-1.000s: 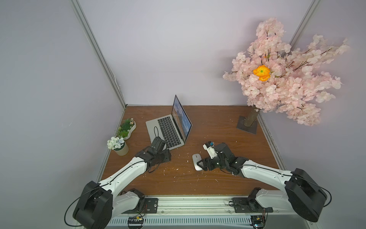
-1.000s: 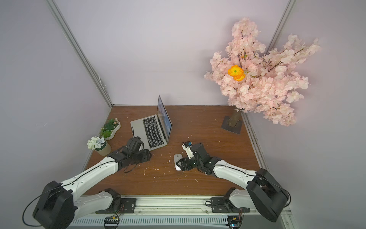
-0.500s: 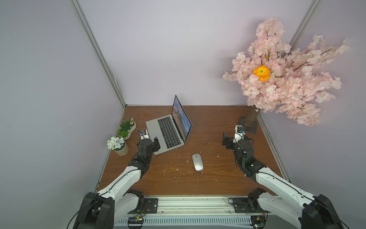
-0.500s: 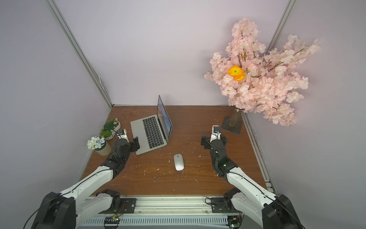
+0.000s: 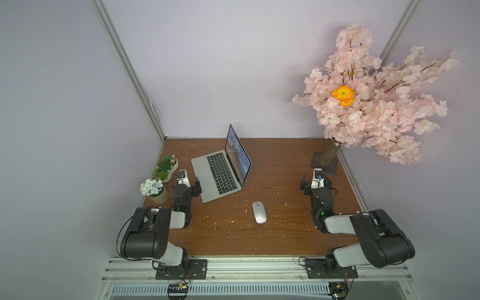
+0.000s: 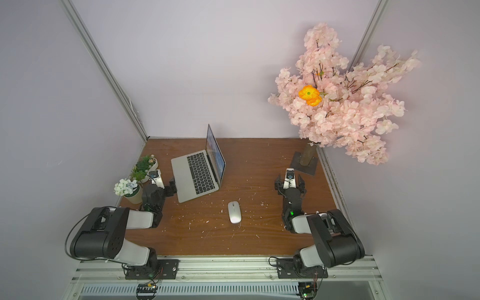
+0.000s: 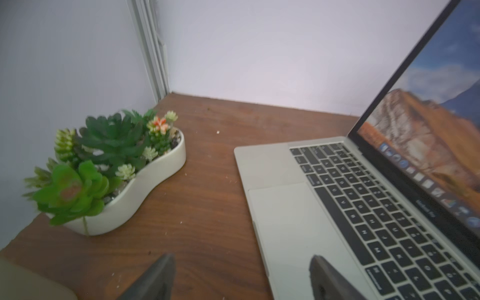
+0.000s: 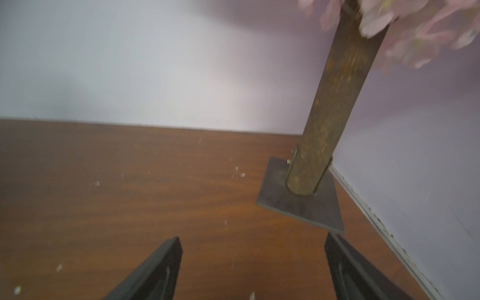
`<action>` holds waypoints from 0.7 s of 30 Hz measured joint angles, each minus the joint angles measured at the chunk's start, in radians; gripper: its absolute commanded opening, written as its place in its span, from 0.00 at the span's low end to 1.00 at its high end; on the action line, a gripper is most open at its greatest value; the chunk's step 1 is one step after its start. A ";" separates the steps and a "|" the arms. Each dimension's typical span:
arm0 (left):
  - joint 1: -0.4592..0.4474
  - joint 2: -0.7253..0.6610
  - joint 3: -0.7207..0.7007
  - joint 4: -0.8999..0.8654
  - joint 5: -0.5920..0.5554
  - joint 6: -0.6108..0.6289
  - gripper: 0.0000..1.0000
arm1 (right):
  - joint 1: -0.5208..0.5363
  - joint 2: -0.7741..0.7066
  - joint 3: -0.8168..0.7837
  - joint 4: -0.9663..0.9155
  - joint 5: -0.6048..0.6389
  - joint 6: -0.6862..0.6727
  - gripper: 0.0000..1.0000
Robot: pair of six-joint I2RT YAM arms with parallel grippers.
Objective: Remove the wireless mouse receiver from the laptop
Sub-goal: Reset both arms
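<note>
Below the laptop (image 7: 285, 207) screen, blurred lettering (image 7: 426, 207) reads MacBook Pro. Left claw (image 7: 241, 280) and right claw (image 8: 253, 272) gape wide, empty.

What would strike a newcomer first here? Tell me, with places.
The pink blossom tree towering from the far right corner of the table, with one orange flower in its crown. Then the open laptop, screen lit, toward the far left, and the mouse lying alone mid-table.

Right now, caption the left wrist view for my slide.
Open left tool at silver-grey laptop edge, white succulent planter nearby.
</note>
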 measured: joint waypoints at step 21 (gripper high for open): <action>-0.010 0.032 -0.044 0.161 -0.006 0.033 0.97 | -0.106 0.077 -0.004 0.120 -0.200 0.035 1.00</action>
